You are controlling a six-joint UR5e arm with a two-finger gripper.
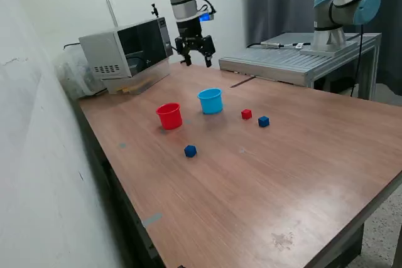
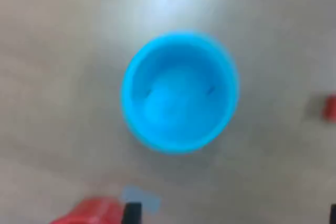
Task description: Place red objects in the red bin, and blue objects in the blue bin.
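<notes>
My gripper (image 1: pixel 197 61) hangs open and empty high above the back of the table, over the blue bin (image 1: pixel 210 100). In the wrist view the blue bin (image 2: pixel 179 92) sits almost straight below, blurred, with only blue showing inside it. The red bin (image 1: pixel 169 115) stands just beside it on the exterior view's left, and its rim (image 2: pixel 89 211) shows in the wrist view. A red cube (image 1: pixel 246 114) and a dark blue cube (image 1: pixel 263 121) lie close together to the blue bin's right. Another dark blue cube (image 1: pixel 190 150) lies in front of the red bin.
A grey microwave-like box (image 1: pixel 129 51) stands at the table's back left. A metal platform (image 1: pixel 282 61) carrying a second arm's base (image 1: pixel 339 10) adjoins the back right. A wall runs along the exterior view's left.
</notes>
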